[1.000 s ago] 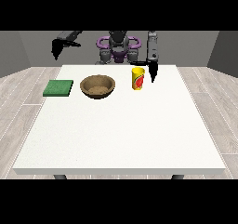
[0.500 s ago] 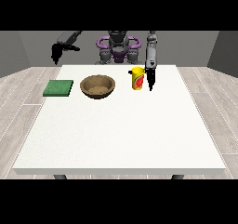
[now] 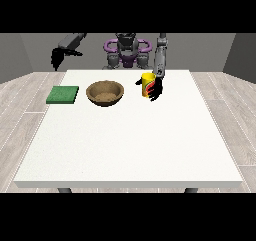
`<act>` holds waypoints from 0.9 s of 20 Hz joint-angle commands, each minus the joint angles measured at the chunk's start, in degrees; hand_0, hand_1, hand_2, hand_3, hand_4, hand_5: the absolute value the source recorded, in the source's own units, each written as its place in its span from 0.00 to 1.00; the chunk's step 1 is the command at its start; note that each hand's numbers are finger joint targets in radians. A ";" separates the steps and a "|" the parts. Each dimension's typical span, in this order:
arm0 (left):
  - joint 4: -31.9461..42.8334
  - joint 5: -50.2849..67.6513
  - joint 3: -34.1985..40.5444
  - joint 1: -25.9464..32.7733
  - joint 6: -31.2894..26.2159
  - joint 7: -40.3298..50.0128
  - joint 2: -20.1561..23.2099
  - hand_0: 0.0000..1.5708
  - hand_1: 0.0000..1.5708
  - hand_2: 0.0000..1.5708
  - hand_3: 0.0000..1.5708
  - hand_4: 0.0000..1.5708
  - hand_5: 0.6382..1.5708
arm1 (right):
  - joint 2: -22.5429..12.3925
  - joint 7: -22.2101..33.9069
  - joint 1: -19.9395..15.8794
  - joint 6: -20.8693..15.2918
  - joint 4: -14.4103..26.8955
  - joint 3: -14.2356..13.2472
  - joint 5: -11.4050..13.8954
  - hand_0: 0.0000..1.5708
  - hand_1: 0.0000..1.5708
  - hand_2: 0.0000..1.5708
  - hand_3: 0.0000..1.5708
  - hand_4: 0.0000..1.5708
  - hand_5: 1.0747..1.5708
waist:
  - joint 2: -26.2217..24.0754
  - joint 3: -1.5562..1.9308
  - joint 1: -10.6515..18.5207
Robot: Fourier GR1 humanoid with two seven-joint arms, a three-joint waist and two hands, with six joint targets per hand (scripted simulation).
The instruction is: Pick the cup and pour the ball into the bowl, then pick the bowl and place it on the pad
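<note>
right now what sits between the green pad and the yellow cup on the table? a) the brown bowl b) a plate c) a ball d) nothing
a: the brown bowl stands on the white table with the green pad on its left side in the view and the yellow cup on its right.

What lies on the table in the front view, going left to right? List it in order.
green pad → brown bowl → yellow cup → the hand at the view's right, close against the cup's right side.
</note>
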 commanded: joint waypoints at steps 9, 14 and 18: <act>0.04 -8.90 -5.99 0.85 9.46 8.67 1.64 0.84 0.84 1.00 1.00 0.95 0.69 | -4.01 -0.25 1.65 3.28 7.98 -4.08 -1.73 0.00 0.00 0.00 0.00 0.00 1.00 | -7.93 -0.48 1.79; 0.71 -19.56 -10.48 -5.14 13.67 22.45 13.83 0.91 0.91 1.00 1.00 1.00 0.73 | -2.57 3.29 2.38 1.05 9.29 -2.26 0.07 0.00 0.00 0.00 0.00 0.00 1.00 | -14.40 -0.27 2.92; 0.85 -24.40 -13.41 -12.22 10.82 33.68 17.94 0.93 0.93 1.00 1.00 1.00 0.69 | -2.57 0.76 2.35 1.23 13.59 -3.21 0.41 0.00 0.00 0.00 0.00 0.00 0.99 | -14.98 -0.36 4.22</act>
